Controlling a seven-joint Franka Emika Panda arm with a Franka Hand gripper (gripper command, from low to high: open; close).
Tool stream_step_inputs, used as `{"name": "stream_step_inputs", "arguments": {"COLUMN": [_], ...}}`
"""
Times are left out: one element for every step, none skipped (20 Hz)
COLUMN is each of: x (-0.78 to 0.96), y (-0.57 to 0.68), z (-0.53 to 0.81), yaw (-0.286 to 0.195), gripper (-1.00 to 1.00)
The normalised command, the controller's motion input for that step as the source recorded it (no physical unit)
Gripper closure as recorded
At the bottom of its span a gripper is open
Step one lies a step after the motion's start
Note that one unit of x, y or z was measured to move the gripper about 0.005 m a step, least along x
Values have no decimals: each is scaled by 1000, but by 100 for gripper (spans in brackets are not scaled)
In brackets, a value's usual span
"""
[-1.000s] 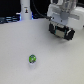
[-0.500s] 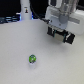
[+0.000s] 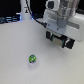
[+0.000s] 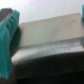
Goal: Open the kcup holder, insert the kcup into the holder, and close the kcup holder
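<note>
The kcup (image 3: 33,59) is seen well apart from the gripper (image 3: 61,41), toward the exterior view's lower left; the fingers' spread cannot be told.

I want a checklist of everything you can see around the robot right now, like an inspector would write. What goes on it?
Surface: pale table, mostly bare in the exterior view.
Job's things: the kcup, small, green and white, lies alone on the table, apart from the arm. The kcup holder cannot be made out; whether its drawer is open cannot be told.
Clutter: nothing seen.
Grippers: the gripper is the dark box right under the arm; the wrist view shows a teal fingertip beside a grey edge, but the jaws' state is unclear.
Cables: a dark cable runs behind the arm.
Surroundings: dark, blurred background at the far edge.
</note>
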Motion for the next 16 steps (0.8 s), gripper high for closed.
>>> {"name": "stream_step_inputs", "arguments": {"x": [351,400,409,403,391,385,402,389,379,366,357,379,359,337,296,271], "y": [-174,-401,-411,-408,-470,-501,-533,-561,-581,-584,-697,-683,-666,-624,-588,-573], "z": [237,257,275,294,278,250,241,228,211,183,176,149,124,82,83,83], "yaw": [-98,-156,-151,-152,-166,-174,-178,-189,-195,-202,-160,-175,-191,-204,-213,-218], "gripper": [-100,-100,-100,-100,-100,-100,-100,-100,-100,-100,-100,-100,-100,-100,-100,-100]}}
